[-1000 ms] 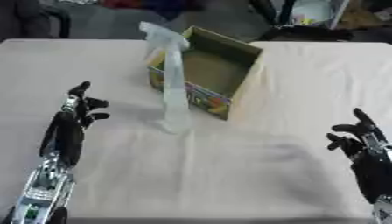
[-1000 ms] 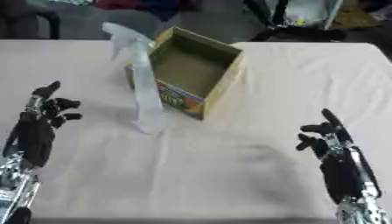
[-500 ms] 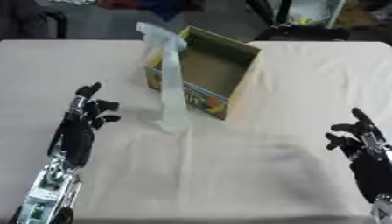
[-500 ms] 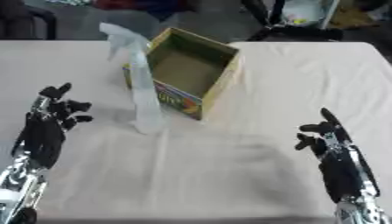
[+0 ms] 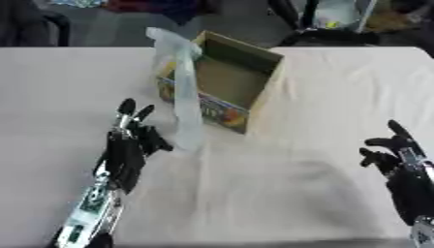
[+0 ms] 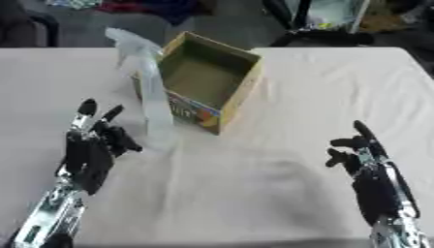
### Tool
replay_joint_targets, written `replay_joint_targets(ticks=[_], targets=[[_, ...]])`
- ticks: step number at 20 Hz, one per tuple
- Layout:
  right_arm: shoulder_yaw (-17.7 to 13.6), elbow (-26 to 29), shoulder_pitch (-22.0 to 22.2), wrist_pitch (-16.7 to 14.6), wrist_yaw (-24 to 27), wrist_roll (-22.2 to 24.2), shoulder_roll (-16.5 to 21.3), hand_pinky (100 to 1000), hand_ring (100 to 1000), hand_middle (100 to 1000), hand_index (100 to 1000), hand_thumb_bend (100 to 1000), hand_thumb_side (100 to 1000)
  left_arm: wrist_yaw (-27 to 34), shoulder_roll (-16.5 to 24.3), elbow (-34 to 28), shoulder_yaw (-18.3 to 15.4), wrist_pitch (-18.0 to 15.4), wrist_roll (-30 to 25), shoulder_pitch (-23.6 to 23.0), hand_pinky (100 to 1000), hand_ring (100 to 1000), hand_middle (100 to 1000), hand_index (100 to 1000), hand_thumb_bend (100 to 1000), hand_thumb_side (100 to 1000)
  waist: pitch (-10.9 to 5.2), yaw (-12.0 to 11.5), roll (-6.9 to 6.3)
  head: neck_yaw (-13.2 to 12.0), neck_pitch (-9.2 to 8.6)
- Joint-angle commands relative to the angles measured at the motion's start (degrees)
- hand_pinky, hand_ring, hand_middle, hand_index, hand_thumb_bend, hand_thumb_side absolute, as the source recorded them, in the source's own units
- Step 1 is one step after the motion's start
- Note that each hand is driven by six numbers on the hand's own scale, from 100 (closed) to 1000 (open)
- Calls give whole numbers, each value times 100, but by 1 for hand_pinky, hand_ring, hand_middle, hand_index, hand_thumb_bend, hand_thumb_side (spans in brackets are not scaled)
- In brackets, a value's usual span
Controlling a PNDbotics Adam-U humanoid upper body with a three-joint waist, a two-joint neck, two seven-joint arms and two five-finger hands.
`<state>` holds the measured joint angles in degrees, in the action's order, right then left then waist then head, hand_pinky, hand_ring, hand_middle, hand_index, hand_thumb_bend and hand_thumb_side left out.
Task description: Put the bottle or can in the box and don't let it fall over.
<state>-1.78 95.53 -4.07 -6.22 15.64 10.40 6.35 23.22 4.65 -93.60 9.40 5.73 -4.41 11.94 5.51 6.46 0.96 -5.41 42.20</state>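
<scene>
A tall, clear plastic bottle (image 5: 185, 92) stands upright on the table, just in front of the left part of an open cardboard box (image 5: 222, 82) with a colourful printed side. My left hand (image 5: 127, 143) is open, fingers pointing up, just left of the bottle's base and a little apart from it. At the lower right, far from both bottle and box, my right hand (image 5: 405, 164) rests open with its fingers up. The box's inside shows nothing in it.
A pale cloth covers the table (image 5: 280, 193). Beyond the table's far edge are dark chair frames (image 5: 326, 19) and clutter on the floor.
My left hand has moved to the right, closing in on the bottle's base. The right hand, bottle and box have stayed where they were.
</scene>
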Motion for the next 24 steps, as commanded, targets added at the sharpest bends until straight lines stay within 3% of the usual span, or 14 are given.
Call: replay_joint_targets(ticks=[1, 7, 24], targets=[[-7, 42, -61, 2, 41, 8, 66, 860, 462, 620, 1000, 100, 607, 337, -87, -37, 73, -114, -12, 212, 541, 168, 250, 992, 522, 821, -85, 14, 2, 29, -71], [0, 36, -53, 6, 42, 15, 68, 860, 462, 620, 1000, 100, 607, 932, -124, -76, 95, -305, 146, 493, 532, 145, 234, 997, 558, 763, -99, 18, -1, 69, -69], [20, 20, -34, 14, 60, 32, 54, 859, 462, 620, 1000, 100, 606, 2577, -128, 421, -131, -378, 380, 1586, 521, 122, 221, 1000, 604, 663, -163, 62, 25, 99, -74]])
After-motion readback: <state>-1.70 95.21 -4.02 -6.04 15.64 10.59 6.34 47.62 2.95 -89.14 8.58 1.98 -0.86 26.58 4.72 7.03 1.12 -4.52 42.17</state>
